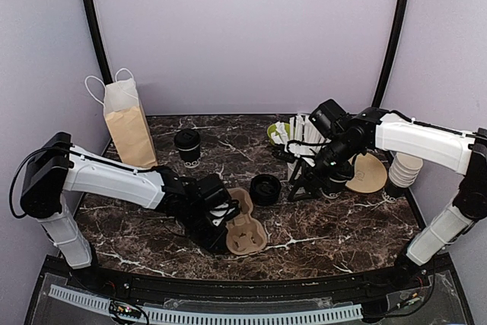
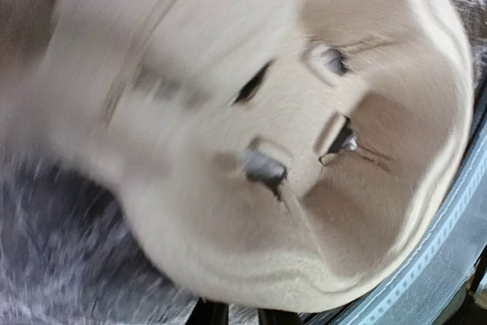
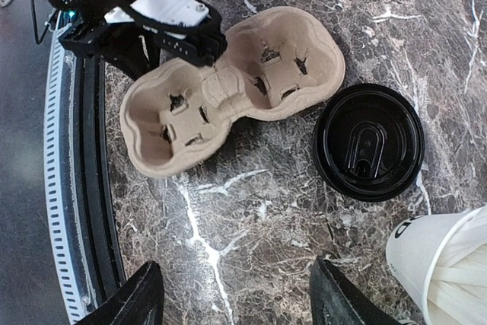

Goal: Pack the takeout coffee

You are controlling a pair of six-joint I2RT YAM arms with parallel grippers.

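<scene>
Takeout coffee [image 1: 187, 144] stands far left on the counter [image 1: 350, 226], not yet packed; the left gripper [image 1: 219, 217], closure unclear, seemingly readies the pulp carrier [image 1: 245, 224], the right gripper [image 3: 243, 294] hangs spread, so fetching the cup likely follows.

The pulp carrier [image 2: 289, 150] is blurred in the left wrist view, cut off top and left.

One takeout coffee [image 1: 187, 146], one carrier [image 1: 247, 235], one bag [image 1: 129, 131].
</scene>
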